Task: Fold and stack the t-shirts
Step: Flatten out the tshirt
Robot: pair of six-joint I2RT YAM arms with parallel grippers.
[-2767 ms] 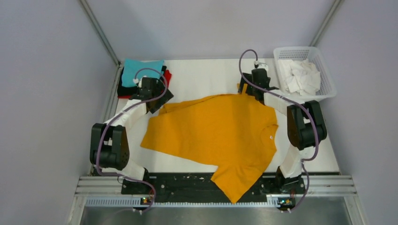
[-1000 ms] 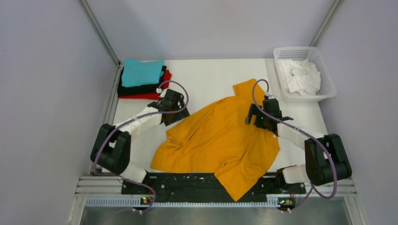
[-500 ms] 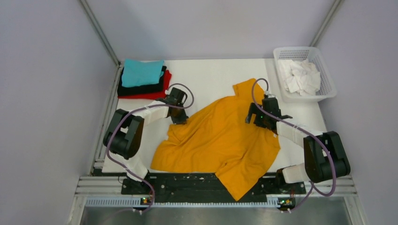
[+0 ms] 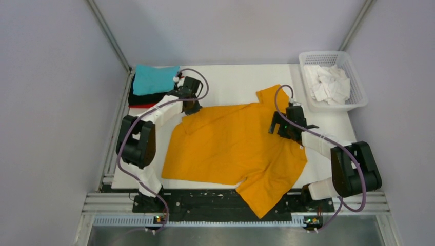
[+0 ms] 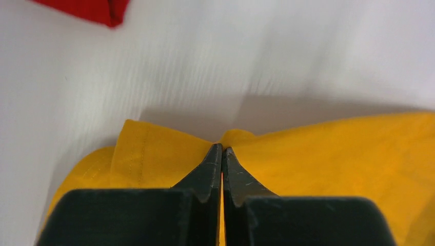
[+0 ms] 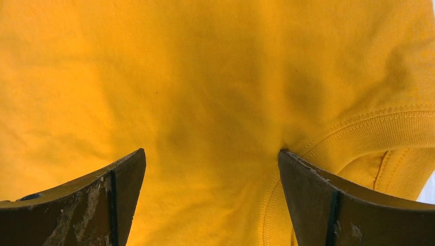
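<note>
A large mustard-orange t-shirt (image 4: 231, 143) lies spread over the white table, one sleeve hanging past the near edge. My left gripper (image 4: 191, 108) is shut on its far left edge; in the left wrist view the black jaws pinch a fold of the mustard-orange t-shirt (image 5: 318, 148), with my left gripper (image 5: 222, 149) just off the table. My right gripper (image 4: 281, 129) stands open, pressed down on the cloth by the ribbed collar (image 6: 379, 128); its fingertips (image 6: 131, 169) are wide apart around bare fabric. Folded teal (image 4: 154, 78), black (image 4: 141, 98) and red t-shirts sit stacked at the far left.
A white basket (image 4: 354, 77) holding crumpled white cloth stands at the far right corner. A corner of the red t-shirt (image 5: 97, 10) shows at the top of the left wrist view. Grey walls close in on both sides, and the black rail runs along the near edge.
My left gripper shut on the shirt's left edge and pulled it up and away toward the stack, spreading the bunched left side flatter. The right gripper has moved down and toward the near edge, open.
</note>
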